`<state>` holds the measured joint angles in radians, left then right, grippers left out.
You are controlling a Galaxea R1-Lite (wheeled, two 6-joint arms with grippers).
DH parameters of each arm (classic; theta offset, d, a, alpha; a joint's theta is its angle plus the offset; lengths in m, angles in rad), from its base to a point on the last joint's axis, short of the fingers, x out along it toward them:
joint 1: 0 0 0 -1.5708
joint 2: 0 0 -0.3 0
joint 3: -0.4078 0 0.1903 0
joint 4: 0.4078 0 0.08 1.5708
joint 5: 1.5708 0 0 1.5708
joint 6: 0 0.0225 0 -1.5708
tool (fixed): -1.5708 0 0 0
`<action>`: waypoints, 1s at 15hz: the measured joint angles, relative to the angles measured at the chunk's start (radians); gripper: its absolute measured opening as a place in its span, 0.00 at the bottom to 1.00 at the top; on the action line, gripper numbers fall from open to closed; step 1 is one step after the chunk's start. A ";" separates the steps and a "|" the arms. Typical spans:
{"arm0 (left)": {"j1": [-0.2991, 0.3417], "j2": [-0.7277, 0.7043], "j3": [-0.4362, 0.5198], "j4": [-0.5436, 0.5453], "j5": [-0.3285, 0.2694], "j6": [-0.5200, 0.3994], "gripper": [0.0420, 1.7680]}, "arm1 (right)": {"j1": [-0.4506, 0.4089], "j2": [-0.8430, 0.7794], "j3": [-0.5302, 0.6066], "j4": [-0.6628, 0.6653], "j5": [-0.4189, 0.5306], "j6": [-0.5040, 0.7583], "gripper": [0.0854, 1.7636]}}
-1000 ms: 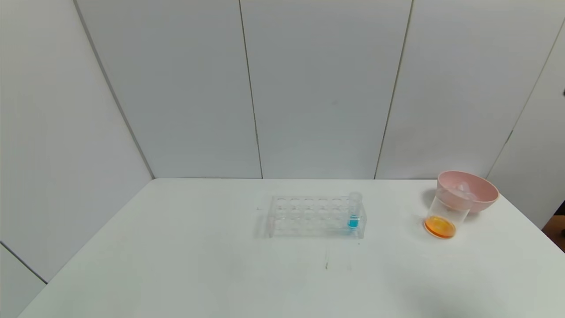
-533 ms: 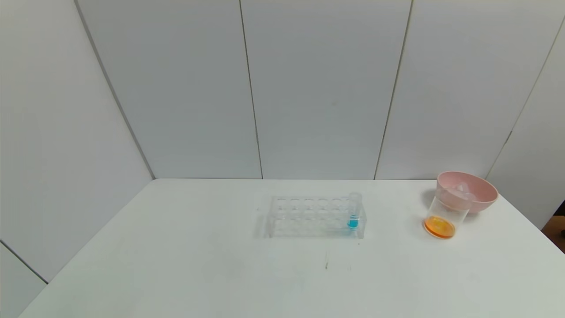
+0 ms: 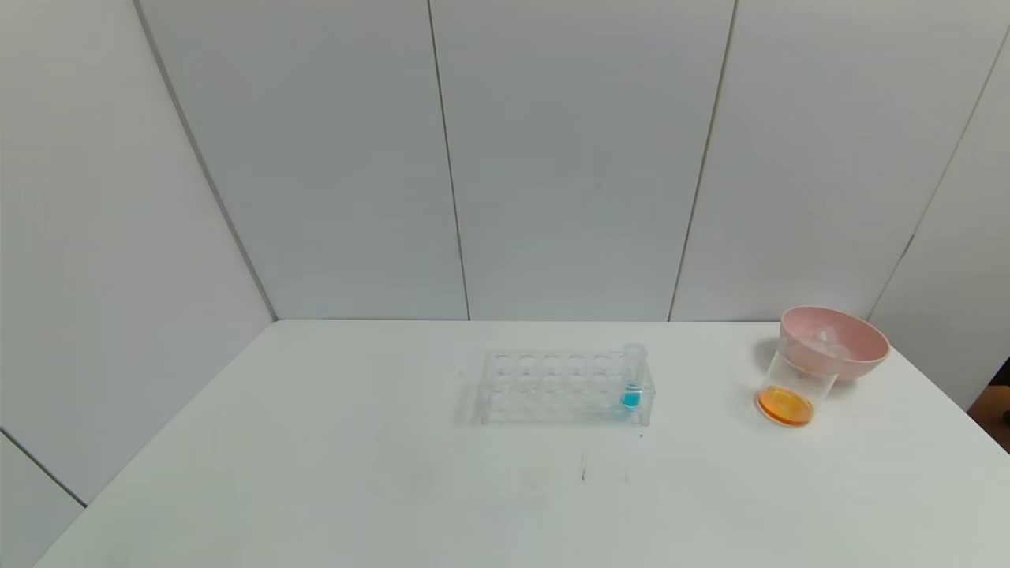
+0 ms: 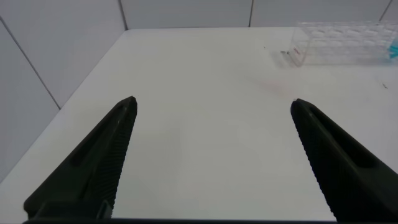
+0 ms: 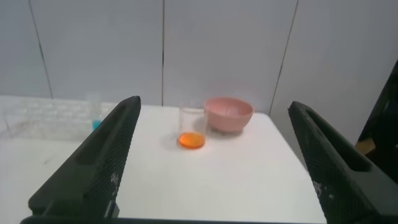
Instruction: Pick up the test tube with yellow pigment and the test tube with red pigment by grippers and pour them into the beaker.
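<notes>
A: Task item first. The beaker, a clear tapered plastic cup (image 3: pixel 795 388), stands upright on the white table (image 3: pixel 316 473), at about 3 o'clock from the rack, well apart from it. A shallow pool of orange liquid (image 3: pixel 785 405) sits in its bottom.

B: Orange, so a yellow and red mix?

A: That is my judgement. I see no yellow tube and no red tube standing anywhere. The clear many-holed plastic rack (image 3: pixel 552 386) holds only one small clear tube with blue liquid (image 3: pixel 632 380), upright in its 3 o'clock end.

B: And beside the beaker?

A: A pink round bowl (image 3: pixel 844 335), at the beaker's 1 o'clock, touching it or just behind; I cannot tell which. Pale shapes lie inside it, perhaps the emptied tubes, too faint to say.

B: Grippers?

A: Neither shows in the head view. In its own wrist view the left gripper (image 4: pixel 214 109) has its black fingers spread wide, nothing between them, well above bare table with the rack far off toward 1 o'clock. The right gripper (image 5: pixel 214 109) is likewise spread wide and empty, looking across at the beaker (image 5: pixel 193 127) and the bowl (image 5: pixel 229 114).

B: So what remains?

A: Judging from the layout, both pours look done. Nothing is held, and the blue tube is not part of the job.
</notes>
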<state>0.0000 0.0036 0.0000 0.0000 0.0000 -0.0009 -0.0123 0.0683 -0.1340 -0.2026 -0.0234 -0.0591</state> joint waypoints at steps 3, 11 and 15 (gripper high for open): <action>0.000 0.000 0.000 0.000 0.000 0.000 1.00 | 0.003 -0.052 0.115 0.114 0.068 0.020 0.96; 0.000 0.000 0.000 0.000 0.000 0.000 1.00 | 0.009 -0.069 0.134 0.203 0.037 0.035 0.96; 0.000 0.000 0.000 0.000 0.000 0.000 1.00 | 0.009 -0.069 0.134 0.203 0.037 0.036 0.96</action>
<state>0.0000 0.0036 0.0000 0.0000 0.0000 -0.0009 -0.0032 -0.0004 0.0000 0.0000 0.0132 -0.0228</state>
